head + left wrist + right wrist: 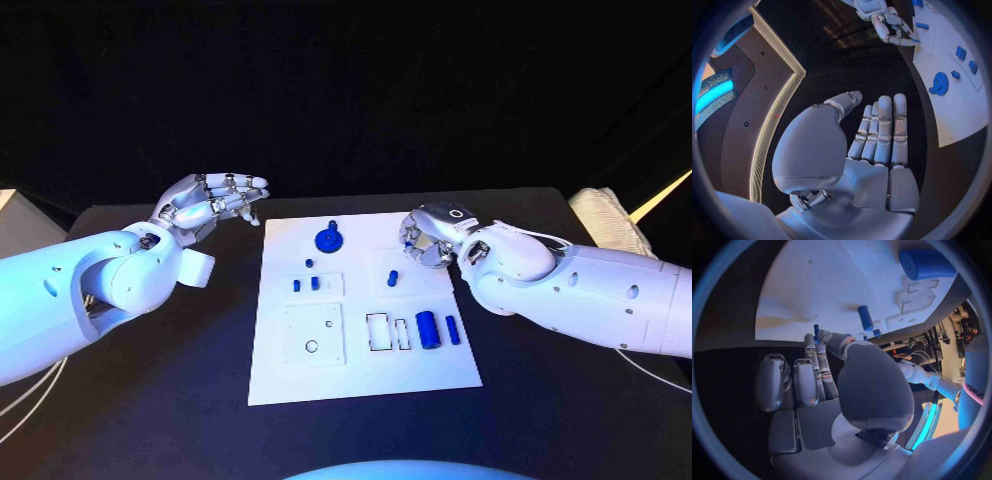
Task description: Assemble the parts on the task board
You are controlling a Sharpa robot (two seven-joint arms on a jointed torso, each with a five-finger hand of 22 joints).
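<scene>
The white task board lies mid-table. On it are a round blue gear, a short blue peg, a thick blue cylinder and several small blue pieces. My right hand hovers over the board's far right part. In the right wrist view its thumb and a finger pinch a small blue part, with the peg and the cylinder beyond. My left hand is raised off the board's far left corner, fingers apart and holding nothing; its wrist view shows the gear.
White recessed plates with slots and holes sit on the board. The black table runs around it on all sides. A pale folded cloth lies at the table's far right edge.
</scene>
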